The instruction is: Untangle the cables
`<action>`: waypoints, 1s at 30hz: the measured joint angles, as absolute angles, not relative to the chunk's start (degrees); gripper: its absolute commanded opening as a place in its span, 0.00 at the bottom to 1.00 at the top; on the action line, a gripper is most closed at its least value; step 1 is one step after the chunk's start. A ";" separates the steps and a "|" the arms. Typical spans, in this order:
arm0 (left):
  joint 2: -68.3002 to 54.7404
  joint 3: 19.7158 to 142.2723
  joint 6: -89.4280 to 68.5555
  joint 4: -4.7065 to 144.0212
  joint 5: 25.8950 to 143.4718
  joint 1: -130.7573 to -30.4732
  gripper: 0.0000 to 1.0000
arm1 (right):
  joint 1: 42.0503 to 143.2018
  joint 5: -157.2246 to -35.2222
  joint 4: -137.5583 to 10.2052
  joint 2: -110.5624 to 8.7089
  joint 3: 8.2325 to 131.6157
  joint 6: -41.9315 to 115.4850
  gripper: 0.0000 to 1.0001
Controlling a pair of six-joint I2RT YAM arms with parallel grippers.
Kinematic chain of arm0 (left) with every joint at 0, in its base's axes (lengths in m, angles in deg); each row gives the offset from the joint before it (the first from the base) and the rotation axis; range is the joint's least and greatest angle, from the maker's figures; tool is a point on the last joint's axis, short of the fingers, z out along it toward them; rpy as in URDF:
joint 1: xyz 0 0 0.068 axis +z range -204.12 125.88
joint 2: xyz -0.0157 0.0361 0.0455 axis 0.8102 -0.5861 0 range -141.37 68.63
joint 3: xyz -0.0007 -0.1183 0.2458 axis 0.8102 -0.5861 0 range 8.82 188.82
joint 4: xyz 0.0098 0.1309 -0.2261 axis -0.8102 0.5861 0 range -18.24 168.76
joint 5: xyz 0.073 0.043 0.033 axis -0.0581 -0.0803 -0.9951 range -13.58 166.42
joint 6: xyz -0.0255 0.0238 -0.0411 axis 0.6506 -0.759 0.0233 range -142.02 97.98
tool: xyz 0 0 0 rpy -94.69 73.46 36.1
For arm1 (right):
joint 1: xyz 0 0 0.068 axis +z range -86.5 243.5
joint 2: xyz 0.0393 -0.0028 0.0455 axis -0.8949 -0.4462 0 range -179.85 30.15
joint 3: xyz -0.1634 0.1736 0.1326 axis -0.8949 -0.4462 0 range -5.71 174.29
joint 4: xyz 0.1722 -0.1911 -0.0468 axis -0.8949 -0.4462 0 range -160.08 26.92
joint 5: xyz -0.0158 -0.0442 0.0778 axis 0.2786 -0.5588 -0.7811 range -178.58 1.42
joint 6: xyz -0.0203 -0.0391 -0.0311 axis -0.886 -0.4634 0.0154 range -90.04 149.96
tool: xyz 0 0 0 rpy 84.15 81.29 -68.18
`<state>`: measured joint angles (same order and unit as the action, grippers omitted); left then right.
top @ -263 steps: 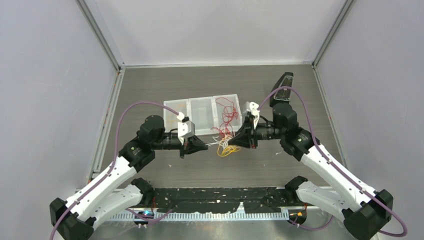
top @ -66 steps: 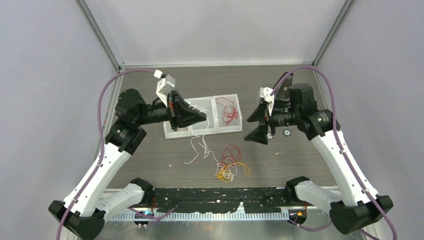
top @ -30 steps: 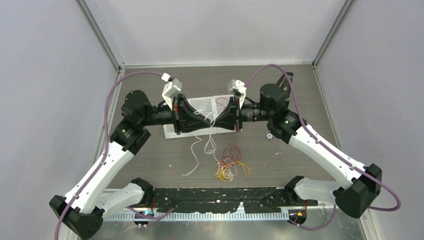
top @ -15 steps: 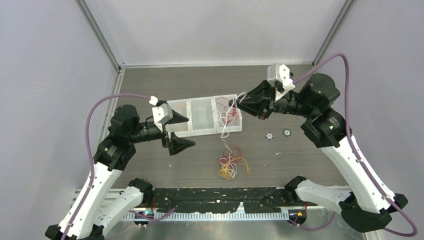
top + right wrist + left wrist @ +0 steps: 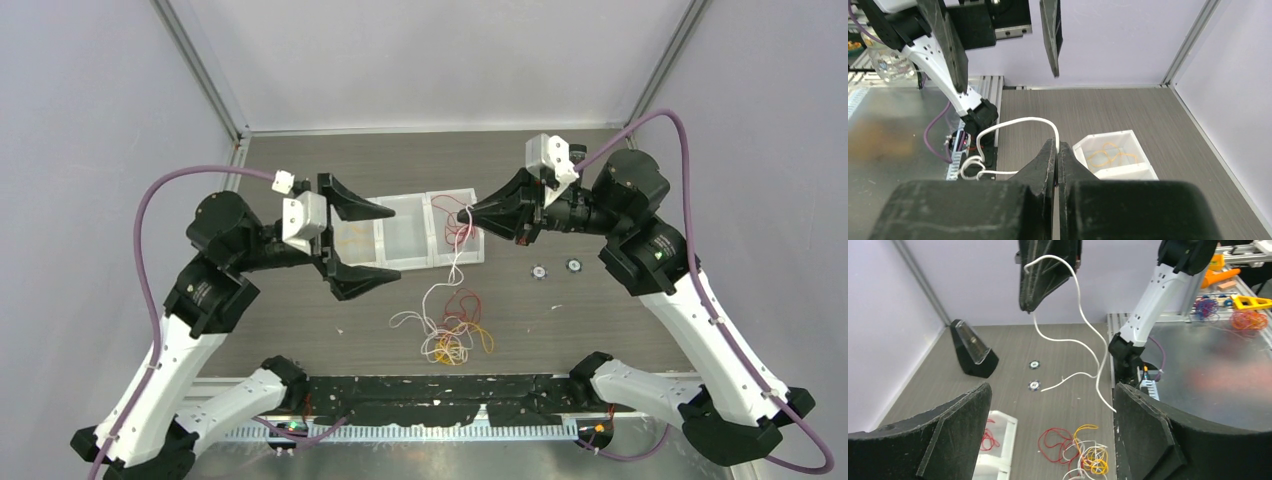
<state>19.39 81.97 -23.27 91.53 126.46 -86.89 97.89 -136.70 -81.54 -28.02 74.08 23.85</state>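
The tray (image 5: 405, 265) stands mid-bench (image 5: 300, 330), with three compartments side by side.

- Left compartment: yellow cables (image 5: 350, 238).
- Right compartment: red cables (image 5: 458, 228).
- Middle compartment: empty.

The right tool (image 5: 472, 213) is clenched on a white cable (image 5: 1023, 119) above the right compartment. This cable hangs down to a mixed pile (image 5: 455, 338) of red, white and yellow cables. The pile lies on the bench just near of the tray.

The left tool (image 5: 396, 242) is released, with its fingers wide apart, and is raised over the left part of the tray.
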 measured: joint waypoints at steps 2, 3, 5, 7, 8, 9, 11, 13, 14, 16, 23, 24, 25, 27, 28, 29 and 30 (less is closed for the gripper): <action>18.65 81.97 -22.29 90.81 126.18 -88.64 1.00 | 97.89 -136.70 -80.25 -28.11 74.08 25.58 0.05; 18.02 81.97 -21.85 90.39 126.03 -89.25 0.99 | 97.89 -136.72 -79.31 -28.21 74.08 26.63 0.05; 16.49 81.75 -20.32 89.26 125.92 -89.97 1.00 | 97.89 -136.72 -77.58 -28.46 74.12 28.66 0.06; 14.61 81.01 -17.81 87.27 125.94 -90.47 1.00 | 97.89 -136.74 -75.88 -29.13 74.34 30.93 0.06; 13.78 80.42 -16.52 86.11 126.05 -90.65 1.00 | 97.89 -136.72 -74.89 -29.53 74.45 32.14 0.05; 13.10 79.87 -15.64 85.19 126.18 -90.89 1.00 | 97.89 -136.70 -74.13 -29.92 74.58 33.16 0.05; 10.93 77.12 -13.70 83.12 126.79 -91.37 1.00 | 97.89 -136.39 -73.08 -31.21 75.78 35.18 0.05; 10.37 73.62 -13.48 82.79 127.60 -91.63 1.00 | 97.85 -135.87 -72.49 -32.70 77.84 36.71 0.05; 10.69 70.73 -14.27 82.81 128.17 -91.72 1.00 | 97.74 -135.61 -72.25 -33.33 78.95 37.40 0.05; 12.22 65.62 -16.87 83.23 128.50 -91.79 0.99 | 97.30 -135.04 -71.53 -34.73 81.95 38.96 0.05; 18.93 53.86 -25.76 84.71 128.43 -92.00 0.92 | 96.32 -134.23 -68.43 -36.35 87.46 42.87 0.05; 19.02 53.86 -25.74 83.84 128.06 -92.05 0.92 | 96.32 -134.17 -68.27 -36.35 87.46 43.00 0.05; 19.22 53.86 -25.61 82.74 127.21 -92.07 0.92 | 96.32 -134.06 -68.25 -36.41 87.39 43.02 0.05; 19.87 53.86 -25.24 80.67 125.39 -92.09 0.92 | 96.27 -133.79 -68.29 -36.65 86.91 42.98 0.05; 20.31 53.86 -24.98 79.60 124.34 -92.09 0.92 | 96.27 -133.62 -68.32 -36.78 86.56 42.96 0.05; 20.79 53.86 -24.47 78.55 123.38 -92.09 0.91 | 96.27 -133.36 -68.40 -37.00 86.10 42.80 0.05; 21.19 53.86 -24.04 77.48 122.46 -92.09 0.91 | 96.27 -133.01 -68.60 -37.29 85.60 42.58 0.05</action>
<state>21.19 53.86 -24.04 77.48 122.46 -92.09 96.27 -133.01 -68.60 -37.29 85.60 42.58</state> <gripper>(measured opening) 0.918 0.070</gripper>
